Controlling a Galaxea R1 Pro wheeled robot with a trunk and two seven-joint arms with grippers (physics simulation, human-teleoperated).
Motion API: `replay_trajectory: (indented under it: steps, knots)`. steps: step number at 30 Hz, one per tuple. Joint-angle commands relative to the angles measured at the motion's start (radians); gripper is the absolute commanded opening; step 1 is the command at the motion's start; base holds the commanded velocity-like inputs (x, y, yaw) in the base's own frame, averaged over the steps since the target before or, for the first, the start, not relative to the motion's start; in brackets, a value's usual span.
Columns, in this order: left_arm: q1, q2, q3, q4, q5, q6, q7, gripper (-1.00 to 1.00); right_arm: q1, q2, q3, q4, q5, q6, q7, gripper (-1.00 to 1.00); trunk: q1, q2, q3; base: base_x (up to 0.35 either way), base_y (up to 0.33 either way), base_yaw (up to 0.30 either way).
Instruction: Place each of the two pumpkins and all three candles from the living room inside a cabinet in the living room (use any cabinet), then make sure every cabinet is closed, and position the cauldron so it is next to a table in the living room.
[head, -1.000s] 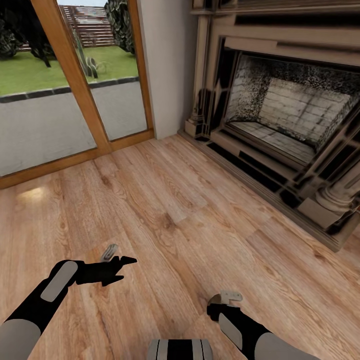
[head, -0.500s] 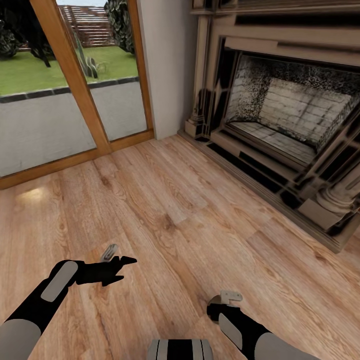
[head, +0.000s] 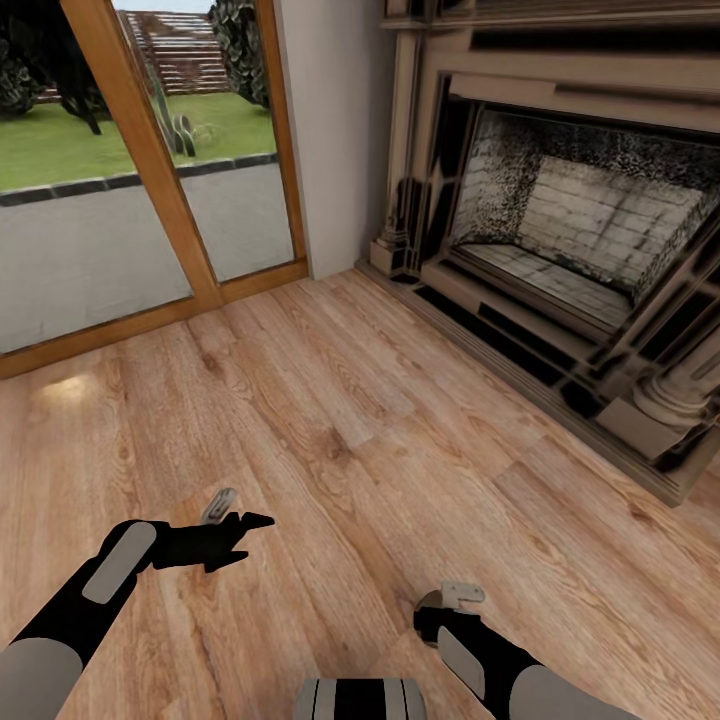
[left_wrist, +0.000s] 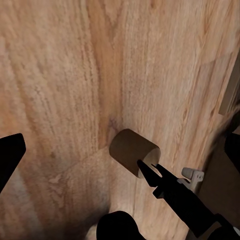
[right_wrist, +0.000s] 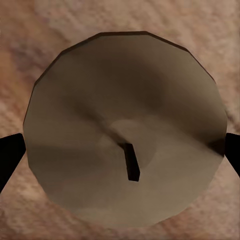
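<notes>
In the head view we see both arms low over the plank floor (head: 330, 420). The left arm reaches forward, with the left gripper (head: 238, 520) level and its black fingers spread wide, nothing between them. The right arm bends down close to the trunk; the right gripper (head: 447, 598) points at the floor.

The right wrist view gives us what the head view hides: a candle (right_wrist: 125, 132) seen end-on, its dark wick in the middle, with a black fingertip at each side of it, so the gripper holds the candle. In the left wrist view we see that same candle (left_wrist: 134, 152) from the side, just off the floor, beside the right gripper's grey hardware.

Fireplace (head: 560, 230) ahead on the right, glass door (head: 120, 170) on the left. Nothing has moved since the earlier frames.
</notes>
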Motion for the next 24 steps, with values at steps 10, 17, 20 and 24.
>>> replay_trajectory:
  steps: [10,17,20,24]
  knots:
    - [0.000,0.002,-0.002,0.000,-0.005,0.001,-0.006,1.00,-0.001,0.000,0.008,-0.002,-0.004,0.004,-0.008,-1.00,0.000,0.000,-0.001,0.000,0.000,0.000]
    - [0.000,0.002,-0.002,0.000,-0.004,0.001,-0.006,1.00,-0.001,0.000,0.008,-0.002,-0.004,0.003,-0.008,-1.00,0.000,0.000,-0.001,0.000,0.000,0.000]
    - [0.000,0.002,-0.002,0.001,-0.004,0.001,-0.006,1.00,-0.001,0.000,0.008,-0.002,-0.004,0.003,-0.008,-1.00,-0.001,0.000,0.011,0.000,0.000,0.000]
    - [0.000,0.002,-0.002,0.003,-0.004,0.001,-0.006,1.00,0.000,0.000,0.008,-0.002,-0.004,0.003,-0.008,-1.00,-0.003,0.001,0.026,0.000,0.000,0.000]
